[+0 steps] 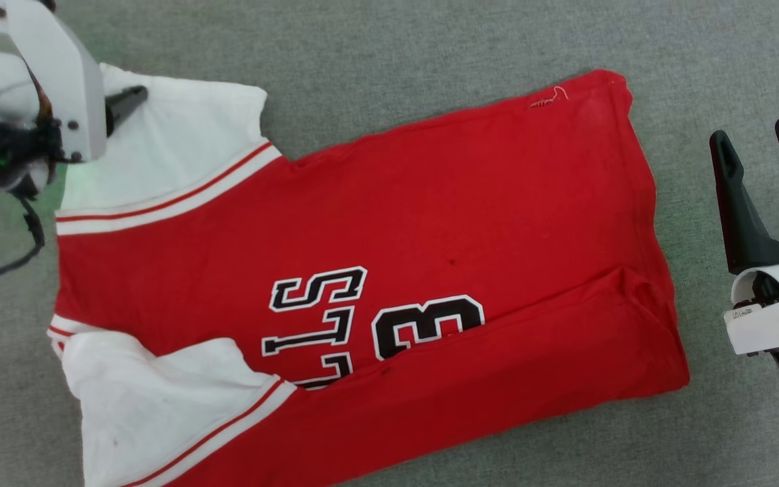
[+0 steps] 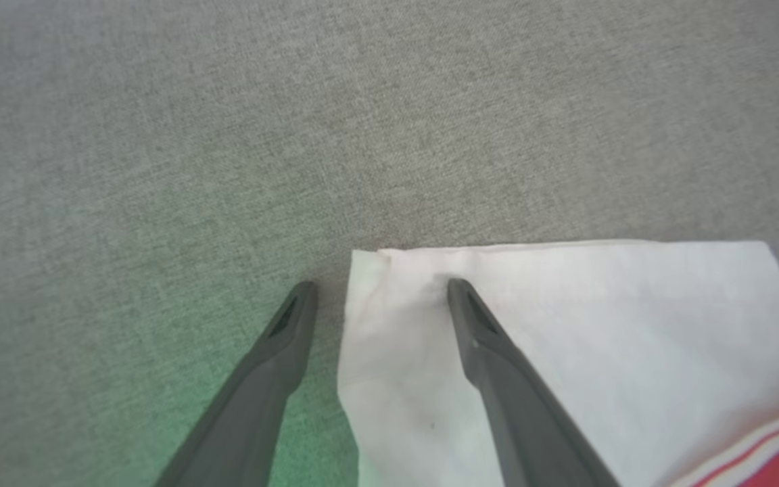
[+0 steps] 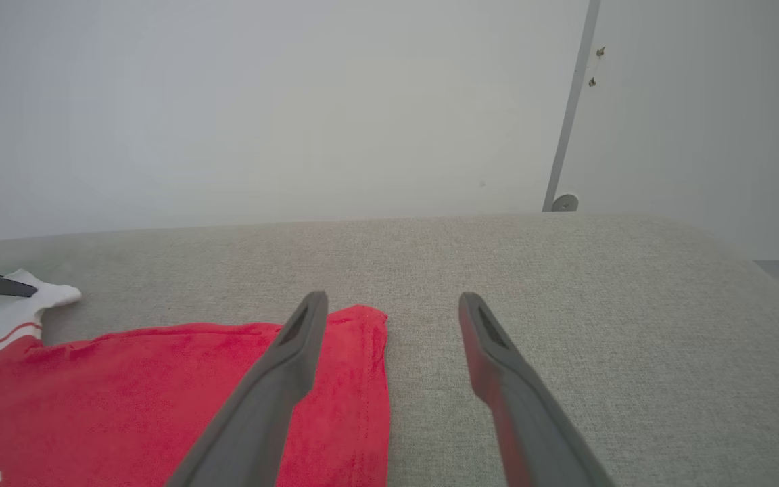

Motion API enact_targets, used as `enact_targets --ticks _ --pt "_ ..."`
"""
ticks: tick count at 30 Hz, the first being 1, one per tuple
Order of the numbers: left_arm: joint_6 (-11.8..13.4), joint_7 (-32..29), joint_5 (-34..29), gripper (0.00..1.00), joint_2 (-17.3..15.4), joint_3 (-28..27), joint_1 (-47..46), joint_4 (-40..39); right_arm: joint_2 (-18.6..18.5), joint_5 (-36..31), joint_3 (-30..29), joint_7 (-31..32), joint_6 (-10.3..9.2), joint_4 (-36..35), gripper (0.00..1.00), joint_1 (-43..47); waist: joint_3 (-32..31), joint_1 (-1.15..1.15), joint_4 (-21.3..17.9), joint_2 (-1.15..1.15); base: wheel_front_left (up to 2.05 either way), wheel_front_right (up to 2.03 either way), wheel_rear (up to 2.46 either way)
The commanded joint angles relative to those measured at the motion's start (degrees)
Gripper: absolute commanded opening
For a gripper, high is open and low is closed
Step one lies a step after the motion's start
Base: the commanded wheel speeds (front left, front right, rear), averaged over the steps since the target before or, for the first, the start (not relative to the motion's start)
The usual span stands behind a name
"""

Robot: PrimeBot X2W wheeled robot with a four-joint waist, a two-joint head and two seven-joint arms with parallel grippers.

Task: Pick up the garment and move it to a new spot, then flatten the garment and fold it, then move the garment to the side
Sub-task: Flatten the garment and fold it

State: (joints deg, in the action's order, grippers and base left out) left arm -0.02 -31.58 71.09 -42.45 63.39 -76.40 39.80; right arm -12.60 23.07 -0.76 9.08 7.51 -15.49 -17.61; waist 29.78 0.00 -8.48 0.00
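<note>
The garment [image 1: 430, 203], a red jersey with white sleeves and black-and-white lettering, lies spread on the grey cushioned surface, neck end to the left. Its near long edge is folded over and covers part of the lettering. My left gripper [image 2: 381, 287] hangs open at the far white sleeve [image 2: 599, 338]: one finger over the cloth, the other over bare surface, straddling the sleeve's corner. One of its dark fingers [image 1: 122, 105] shows in the head view. My right gripper [image 1: 753, 135] stands open and empty just right of the hem [image 3: 362, 379].
The grey upholstered surface [image 1: 396, 40] runs beyond the garment on every side. In the right wrist view a pale wall [image 3: 261, 101] and a white upright strip [image 3: 569, 135] rise behind its far edge. A black cable [image 1: 24, 250] loops off my left wrist.
</note>
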Motion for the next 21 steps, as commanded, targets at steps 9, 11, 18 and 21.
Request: enact_targets --ticks 9,11,18,21 --pt "0.2 -6.8 1.3 0.0 2.3 2.4 2.0 3.7 -1.1 2.8 1.7 6.7 -0.04 1.7 1.0 -4.0 1.0 0.0 -0.1 0.0 0.0 0.0 0.0" --pt "0.1 -6.6 1.4 0.0 2.4 2.3 1.8 3.7 -0.9 3.2 1.4 8.0 -0.04 2.5 1.0 -4.8 1.0 0.0 0.0 0.0 0.0 0.0 0.0" --pt "-1.0 -4.8 1.1 0.0 4.8 2.1 0.8 3.8 -4.1 3.5 3.4 16.2 -0.04 9.7 1.0 -13.5 0.7 0.0 2.4 0.0 0.0 0.0 0.0" --pt "-1.4 -4.3 0.9 0.0 6.1 2.1 0.1 4.2 -5.5 4.0 4.7 19.4 -0.03 14.7 1.0 -17.1 0.9 0.0 3.7 0.0 0.0 0.0 0.0"
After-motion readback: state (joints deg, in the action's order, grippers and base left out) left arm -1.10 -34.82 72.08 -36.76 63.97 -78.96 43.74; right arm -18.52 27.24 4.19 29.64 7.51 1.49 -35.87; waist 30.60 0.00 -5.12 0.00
